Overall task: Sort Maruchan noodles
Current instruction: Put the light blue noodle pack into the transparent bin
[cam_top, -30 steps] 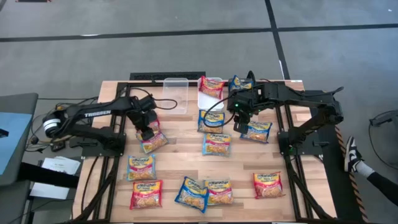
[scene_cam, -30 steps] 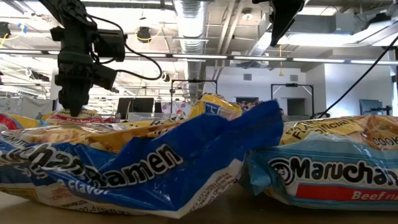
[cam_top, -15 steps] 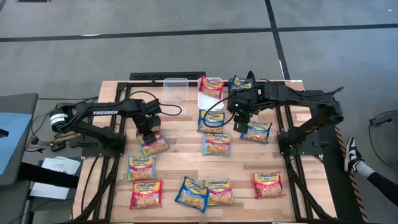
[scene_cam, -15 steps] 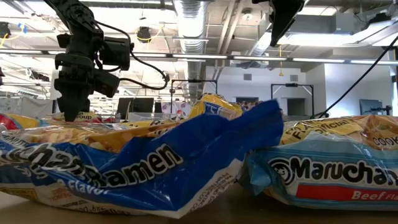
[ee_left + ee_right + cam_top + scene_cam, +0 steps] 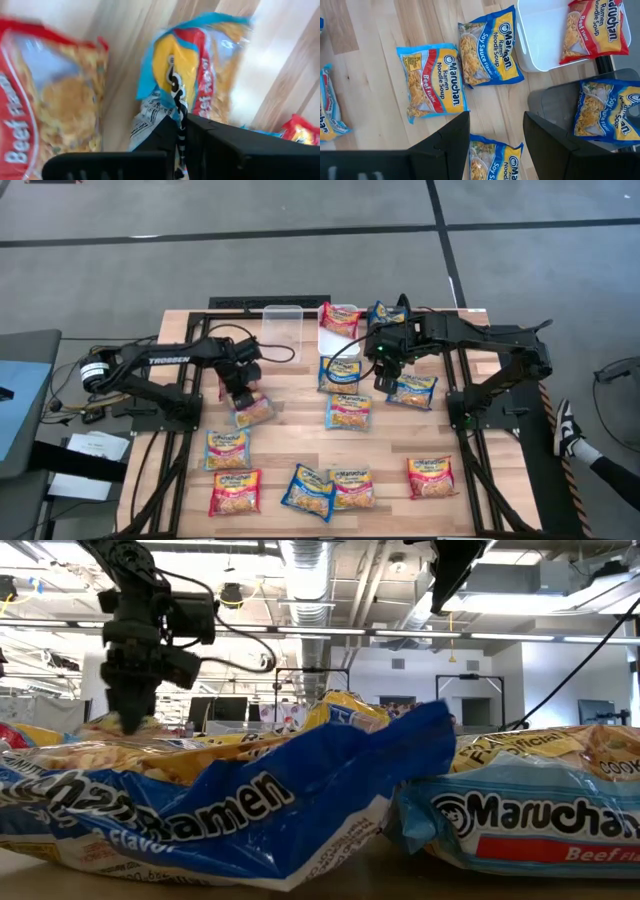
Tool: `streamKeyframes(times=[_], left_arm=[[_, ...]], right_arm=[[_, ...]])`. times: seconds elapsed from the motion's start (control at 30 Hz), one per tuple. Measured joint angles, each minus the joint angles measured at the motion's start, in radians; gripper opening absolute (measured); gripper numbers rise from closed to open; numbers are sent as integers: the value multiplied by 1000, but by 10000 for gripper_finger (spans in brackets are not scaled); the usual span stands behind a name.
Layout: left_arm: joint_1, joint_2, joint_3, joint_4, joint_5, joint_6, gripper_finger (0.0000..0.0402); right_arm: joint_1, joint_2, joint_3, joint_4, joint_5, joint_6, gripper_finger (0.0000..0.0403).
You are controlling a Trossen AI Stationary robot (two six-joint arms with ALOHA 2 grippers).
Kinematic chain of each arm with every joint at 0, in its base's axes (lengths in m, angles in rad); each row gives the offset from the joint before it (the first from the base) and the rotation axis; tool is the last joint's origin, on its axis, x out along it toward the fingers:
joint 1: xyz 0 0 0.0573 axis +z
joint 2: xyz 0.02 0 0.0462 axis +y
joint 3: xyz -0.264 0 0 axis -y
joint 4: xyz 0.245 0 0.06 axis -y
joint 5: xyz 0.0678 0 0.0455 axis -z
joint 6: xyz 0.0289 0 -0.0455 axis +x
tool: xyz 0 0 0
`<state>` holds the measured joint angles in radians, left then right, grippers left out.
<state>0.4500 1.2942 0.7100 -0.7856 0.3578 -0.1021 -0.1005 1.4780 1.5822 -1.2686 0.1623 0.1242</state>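
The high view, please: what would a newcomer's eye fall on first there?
Probably the ramen packets strewn across the wooden table, in blue, red and orange-yellow. Next, the left gripper at the table's left, its fingers shut on the edge of one packet, while the right gripper hovers open near the white bin.

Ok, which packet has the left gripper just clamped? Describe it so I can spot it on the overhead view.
Start at the clear bin at the table's far edge and come toward the near edge along the left arm. The left gripper is shut on the light-blue-edged beef packet lying tilted there. It is the only packet in a gripper, pinched by its edge; a red packet peeks out beside it.
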Motion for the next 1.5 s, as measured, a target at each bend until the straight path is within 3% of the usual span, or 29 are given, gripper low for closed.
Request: streamKeyframes(times=[0.4, 0.73, 0.97, 1.3, 1.5], left_arm=[[-2, -6, 156, -7, -44, 71, 0], [8, -7, 283, -9, -229, 158, 0], [61, -6, 404, 4, -428, 268, 0], [191, 0, 475, 177, -558, 524, 0], [248, 10, 476, 305, -541, 643, 0]], right_arm=[[0, 0, 0, 3, 0, 0, 207], [0, 0, 0, 23, 0, 0, 207], [0, 0, 0, 23, 0, 0, 207], [0, 0, 0, 22, 0, 0, 207], [0, 0, 0, 22, 0, 0, 207]])
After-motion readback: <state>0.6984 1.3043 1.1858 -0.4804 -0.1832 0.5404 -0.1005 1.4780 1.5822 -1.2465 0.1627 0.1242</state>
